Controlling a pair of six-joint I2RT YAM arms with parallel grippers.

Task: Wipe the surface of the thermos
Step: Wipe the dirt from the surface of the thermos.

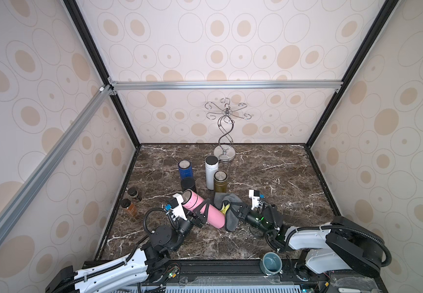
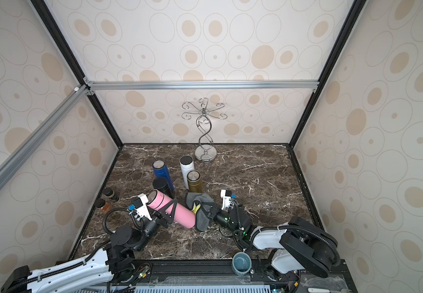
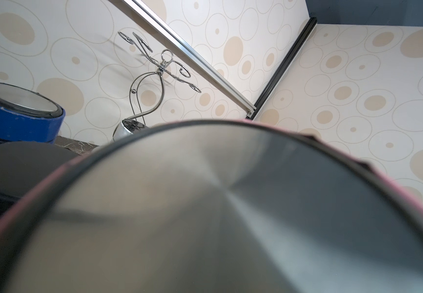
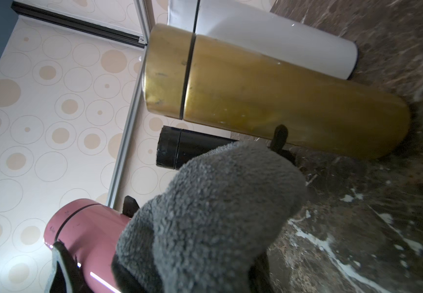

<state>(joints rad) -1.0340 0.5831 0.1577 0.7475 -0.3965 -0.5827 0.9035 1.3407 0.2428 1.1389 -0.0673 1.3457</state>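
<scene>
Gripping pink thermos (image 1: 215, 215) mid-body with left hand (image 1: 203, 210), right hand (image 1: 235, 209) clamped on grey cloth (image 1: 232, 220) (just beside thermos's lower end)

The pink thermos (image 1: 211, 215) lies tilted in the lower centre of both top views, lid end up and to the left, base down and to the right. Its body is glossy pink with a thin seam below the lid. The lid top is a brushed steel disc in a dark rim, and it fills the lower part of the left wrist view (image 3: 218, 215).

The grey cloth (image 1: 232, 220) is a fluffy, bunched rag with a yellow patch showing in its folds. It is pressed against the thermos's base end, just to the right. In the right wrist view the cloth (image 4: 213, 203) bulges across the centre, hiding the pink body's (image 4: 86, 228) lower part at lower left.
</scene>
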